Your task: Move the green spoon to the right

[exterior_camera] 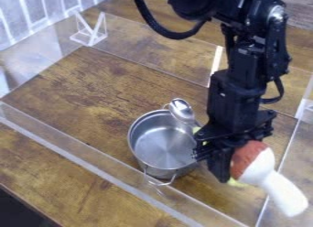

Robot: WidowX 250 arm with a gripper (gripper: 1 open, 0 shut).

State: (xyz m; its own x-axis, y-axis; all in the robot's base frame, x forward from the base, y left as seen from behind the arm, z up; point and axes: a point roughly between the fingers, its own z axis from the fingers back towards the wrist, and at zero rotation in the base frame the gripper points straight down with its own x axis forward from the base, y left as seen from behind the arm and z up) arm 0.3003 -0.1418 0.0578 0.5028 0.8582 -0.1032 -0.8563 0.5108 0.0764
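The green spoon's shiny silver bowl (181,109) pokes up over the far rim of the round steel pot (163,144). Its yellow-green handle runs down to the right and disappears behind the black gripper (215,163); a sliver of green shows below the fingers. The gripper points straight down just right of the pot and appears shut on the spoon's handle. The fingertips are dark and hard to separate from each other.
A mushroom-like toy with a red cap (252,157) and a white stem (280,190) lies tight against the gripper's right side. Clear acrylic walls (73,144) edge the wooden table. A small clear stand (88,29) sits at the back left.
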